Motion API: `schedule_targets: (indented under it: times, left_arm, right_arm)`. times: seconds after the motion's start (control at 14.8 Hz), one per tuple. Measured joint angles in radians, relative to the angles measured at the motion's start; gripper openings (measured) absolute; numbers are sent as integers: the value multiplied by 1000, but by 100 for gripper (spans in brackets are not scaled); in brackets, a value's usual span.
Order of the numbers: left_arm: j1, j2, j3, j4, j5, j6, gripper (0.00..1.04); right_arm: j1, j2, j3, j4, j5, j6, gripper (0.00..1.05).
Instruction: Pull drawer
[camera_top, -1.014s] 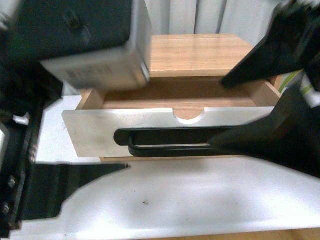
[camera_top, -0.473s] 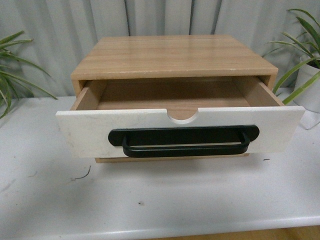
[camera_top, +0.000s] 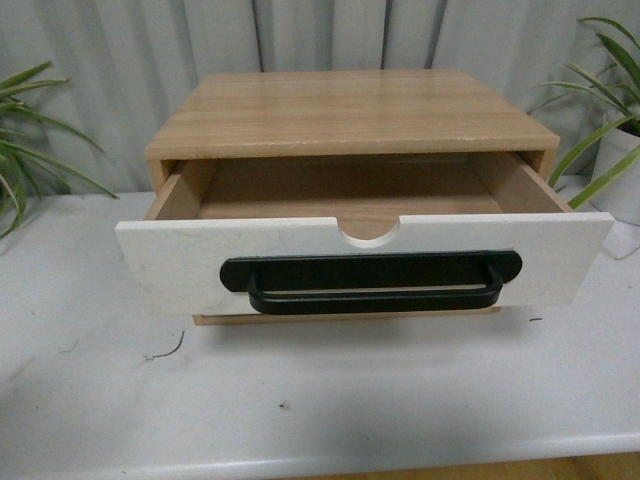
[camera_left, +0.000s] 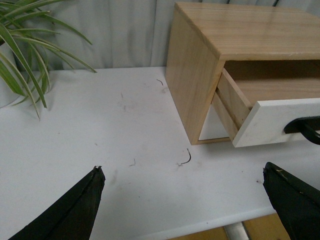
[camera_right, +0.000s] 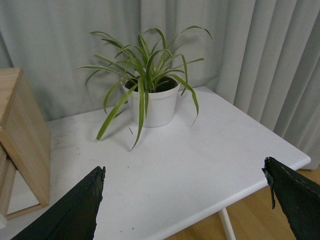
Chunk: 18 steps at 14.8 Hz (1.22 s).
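So the drawer (camera_top: 365, 262) is sitting partway pulled out of the wooden box (camera_top: 350, 110), roughly in the middle of the white table (camera_top: 350, 410). Its white front hangs out toward the near side, well clear of the box's opening. The long black bar handle (camera_top: 372, 283) runs across the front, just under the half-round notch (camera_top: 368, 233) in the top rim, and you can see the wooden sides and floor of the drawer behind the front panel. Nothing is touching it. The left gripper (camera_left: 181, 170) has its two black fingers spread wide with nothing between them, hovering over the table off to the left of the box, apart from the drawer's left corner (camera_left: 280, 120). The right gripper (camera_right: 183, 166) is wide open too, over the right part of the table, facing a potted plant (camera_right: 152, 102) in a white pot, with just the box's side at the edge of its view. There's another leafy plant (camera_top: 30, 130) at far left, a grey curtain (camera_top: 300, 35) behind everything, and a little dark curl of wire (camera_top: 165, 350) lying on the table near the drawer's left end.
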Motion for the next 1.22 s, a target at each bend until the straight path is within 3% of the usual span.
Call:
schedule_targets:
  times: [0.07, 0.14, 0.2, 0.27, 0.47, 0.54, 0.61, 0.68, 1.01, 1.15, 1.22]
  left_arm:
    - [-31, -13, -49, 171, -87, -18, 91]
    - [-82, -68, -110, 277, -182, -27, 80]
    - [-156, -133, -142, 288, -282, -35, 62]
    - [-195, -175, -150, 260, -333, -42, 48]
    - [-301, -280, -179, 184, -438, -43, 3]
    - [-333, -309, -193, 184, -473, -45, 2]
    - [-419, -341, -211, 157, -570, -48, 2]
    - [-459, -359, -209, 153, -572, -46, 2]
    - [-447, -404, -210, 102, -591, -47, 2]
    - [-449, -561, -209, -83, -591, -47, 2]
    - [-449, -575, -206, -57, -592, -47, 2]
  right_arm:
    - [-48, -13, -31, 97, -187, 14, 87]
    - [-20, -48, -60, 90, -288, 18, 76]
    - [69, -96, -103, 69, -303, 17, 57]
    - [109, -132, -122, 59, -244, 18, 43]
    - [231, -212, -168, 29, -130, 18, 2]
    - [249, -291, -177, -82, -106, 21, 2]
    - [348, -373, -195, -116, 6, 25, 2]
    - [403, -376, -194, -104, 14, 23, 2]
    - [393, -388, -208, -105, 37, 25, 2]
    - [393, -415, -239, -109, 38, 25, 2]
    - [393, -422, -239, -106, 37, 25, 2]
